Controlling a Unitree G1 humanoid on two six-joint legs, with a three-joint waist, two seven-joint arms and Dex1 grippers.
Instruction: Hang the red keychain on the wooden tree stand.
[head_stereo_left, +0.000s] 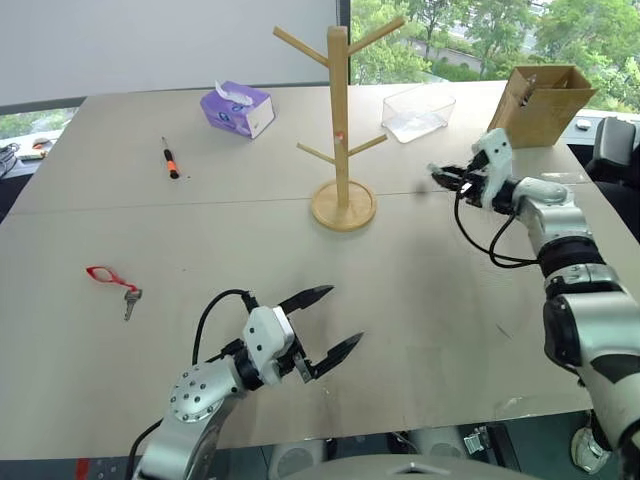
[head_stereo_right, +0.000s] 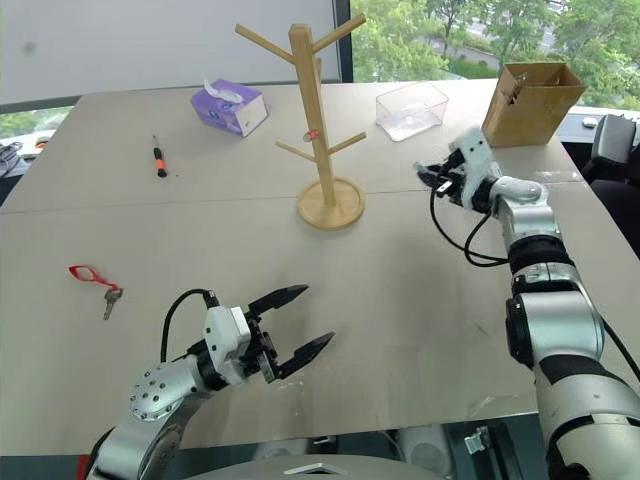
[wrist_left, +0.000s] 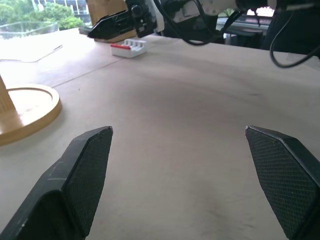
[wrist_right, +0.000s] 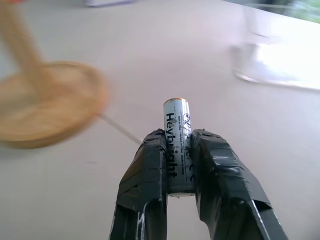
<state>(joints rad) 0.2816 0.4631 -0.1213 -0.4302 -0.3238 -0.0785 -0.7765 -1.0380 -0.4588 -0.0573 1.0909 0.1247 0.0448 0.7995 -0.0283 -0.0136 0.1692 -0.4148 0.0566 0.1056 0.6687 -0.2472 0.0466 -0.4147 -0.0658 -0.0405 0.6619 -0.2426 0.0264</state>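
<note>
Red keychain (head_stereo_left: 112, 278): we see it flat on the surface (head_stereo_left: 420, 310) at the robot's left; strap loop with small silver key at its end; nothing touching it; well apart from both hands
Wooden tree stand (head_stereo_left: 341, 120): upright on round base mid-surface; angled pegs bare; small red mark mid-post
Left hand (head_stereo_left: 325, 322): low over the near edge; fingers spread wide, nothing between them; we see bare surface past the pads in the left wrist view
Right hand (head_stereo_left: 438, 172): raised to the right of the stand, apart from it; fingers pressed together on a battery (wrist_right: 178, 145), white cylinder with black lettering, top end sticking out past the fingertips
Screwdriver (head_stereo_left: 170, 158): orange and black; lying far left
Tissue box (head_stereo_left: 237, 108): purple; behind the stand's left
Clear container (head_stereo_left: 418, 112): right of the stand, far side
Cardboard box (head_stereo_left: 541, 103): far right corner
</note>
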